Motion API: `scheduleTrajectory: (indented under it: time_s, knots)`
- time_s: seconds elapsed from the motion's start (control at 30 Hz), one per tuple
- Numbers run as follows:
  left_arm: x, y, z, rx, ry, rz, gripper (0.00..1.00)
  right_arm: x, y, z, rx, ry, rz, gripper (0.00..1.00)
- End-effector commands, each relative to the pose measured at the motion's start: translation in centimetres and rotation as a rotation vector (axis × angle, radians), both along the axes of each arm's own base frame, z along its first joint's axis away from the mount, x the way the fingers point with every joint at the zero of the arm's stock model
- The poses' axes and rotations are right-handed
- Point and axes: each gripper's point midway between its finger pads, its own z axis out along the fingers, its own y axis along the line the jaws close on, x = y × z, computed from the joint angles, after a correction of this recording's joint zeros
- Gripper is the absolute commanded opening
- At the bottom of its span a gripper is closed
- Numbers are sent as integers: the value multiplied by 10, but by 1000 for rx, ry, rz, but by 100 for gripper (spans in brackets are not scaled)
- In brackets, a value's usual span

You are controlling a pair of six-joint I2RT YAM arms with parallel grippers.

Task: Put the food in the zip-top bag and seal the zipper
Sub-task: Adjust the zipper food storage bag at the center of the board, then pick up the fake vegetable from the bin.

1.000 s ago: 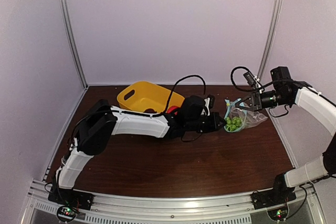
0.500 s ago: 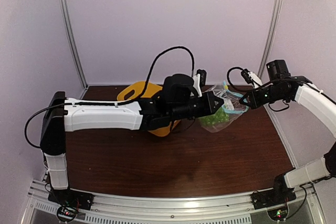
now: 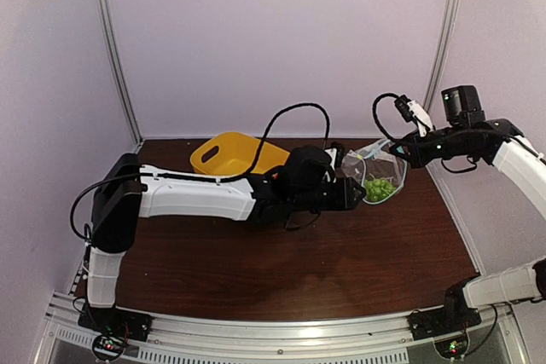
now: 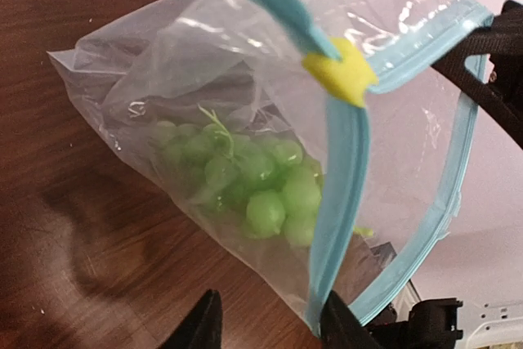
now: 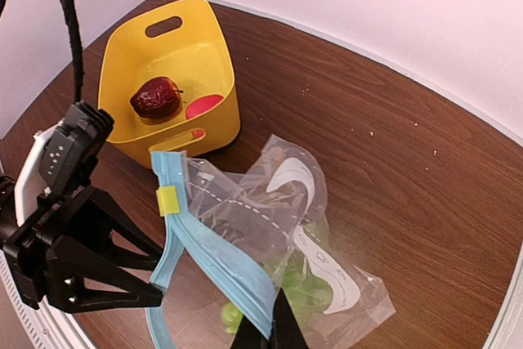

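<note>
The zip-top bag (image 3: 375, 178) hangs above the table, its mouth spread open. The green grape bunch (image 4: 261, 190) lies inside it, also in the right wrist view (image 5: 306, 288). My right gripper (image 5: 265, 323) is shut on the light blue zipper (image 5: 221, 263) and holds the bag up. My left gripper (image 4: 270, 320) is open at the bag's lower edge, with the zipper strip (image 4: 339, 194) running down against its right finger. A yellow slider (image 4: 339, 71) sits on the strip. The dark maroon fruit (image 5: 155, 97) and the pink-red fruit (image 5: 203, 106) lie in the yellow basket (image 5: 172, 46).
The yellow basket (image 3: 223, 158) stands at the back left of the brown table, behind my left arm (image 3: 205, 198). A black cable (image 3: 294, 121) loops above that arm. White walls close in the back and sides.
The bag has come up off the table, held by my right gripper. My left arm rose high half a second ago and has dropped back lower, its gripper still at the bag.
</note>
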Motion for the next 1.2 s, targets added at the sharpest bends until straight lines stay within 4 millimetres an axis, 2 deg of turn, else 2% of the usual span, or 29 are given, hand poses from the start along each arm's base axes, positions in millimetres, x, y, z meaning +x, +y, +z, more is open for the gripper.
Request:
scheduleTrajectory:
  time_s: [0.0,0.1,0.2,0.33,0.4,0.6,0.63,0.67,0.83,0.93,1.03,1.17]
  knots:
    - [13,15,40,-36,-83,-8,51,13,-18,-21,-89,18,-91,0]
    - [21,39,49,21,-129,-3,64,17,-23,-38,-128,41,-108,0]
    - [46,83,34,193,-117,65,67,19,-23,-46,-135,46,-110,0]
    - [80,139,17,405,-130,152,75,18,-21,-41,-120,29,-103,0]
    - [94,162,10,513,-140,170,79,18,-20,-38,-116,24,-100,0]
    - [137,223,-14,801,-109,188,82,14,-16,-46,-99,48,-79,0]
    - [142,233,-20,851,-100,195,86,13,-16,-47,-95,50,-75,0]
    - [149,242,-22,885,-96,205,96,12,-15,-47,-92,52,-71,0]
    - [166,264,-51,990,-44,206,97,9,-14,-49,-87,51,-67,0]
    - [170,273,-79,1055,30,189,95,7,-15,-51,-85,56,-67,0]
    - [172,272,-100,1060,65,158,91,6,-14,-52,-85,57,-64,0]
    - [176,274,-118,1083,89,153,85,5,-14,-55,-83,64,-59,0]
